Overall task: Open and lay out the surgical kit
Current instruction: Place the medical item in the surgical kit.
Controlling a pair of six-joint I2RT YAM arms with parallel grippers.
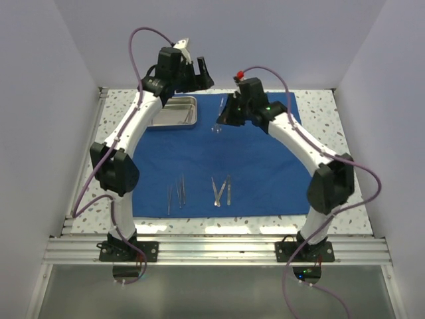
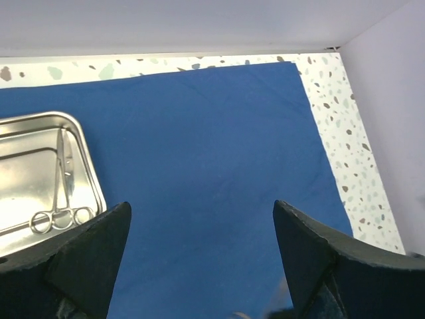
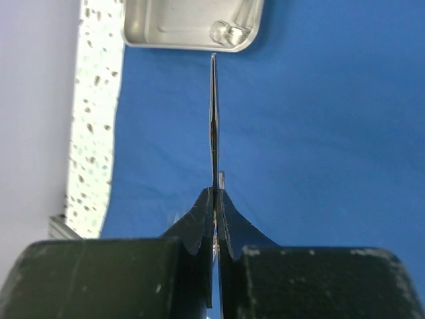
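right jaws pinch thin steel instrument [image 3: 214,113] so we can carry it onto cloth [image 3: 319,100]; left jaws spread, free, beside tray [image 2: 95,179]

1. Blue cloth [image 1: 252,166]: spread flat.
2. Steel tray [image 2: 89,169]: left of the open left end effector [image 2: 201,216], holding ring-handled scissors [image 2: 63,199].
3. Thin steel tool [image 3: 214,119]: pinched edge-on in the right end effector [image 3: 216,199], above the cloth.
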